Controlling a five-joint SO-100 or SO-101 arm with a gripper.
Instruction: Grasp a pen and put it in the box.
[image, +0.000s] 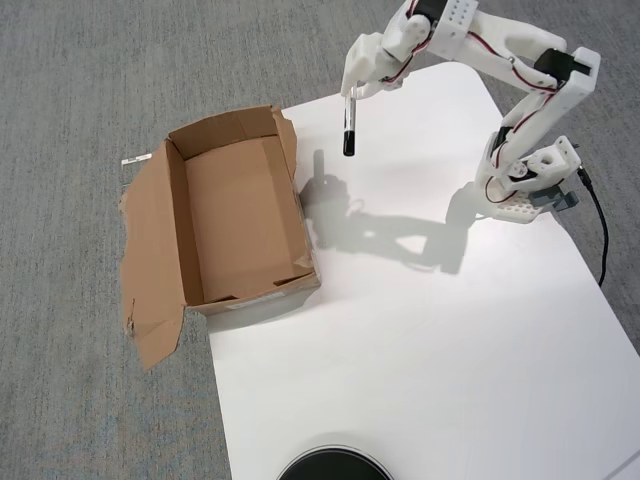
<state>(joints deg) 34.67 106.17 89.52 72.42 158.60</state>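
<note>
The pen (350, 122) is a slim white marker with a black cap at its lower end. It hangs upright from my white gripper (352, 90), which is shut on its upper end. Pen and gripper are raised above the white board, to the right of the box, and cast a shadow on the board. The box (180, 222) is brown corrugated cardboard, open at the top, with a plain brown interior and ragged flaps splayed out on its left side. It lies at the board's left edge. The inside of the box holds nothing.
The white board (430, 360) lies on grey carpet (80, 80). The arm's base (530, 180) stands at the board's right side with a black cable (600, 230) trailing from it. A dark round object (335, 468) shows at the bottom edge.
</note>
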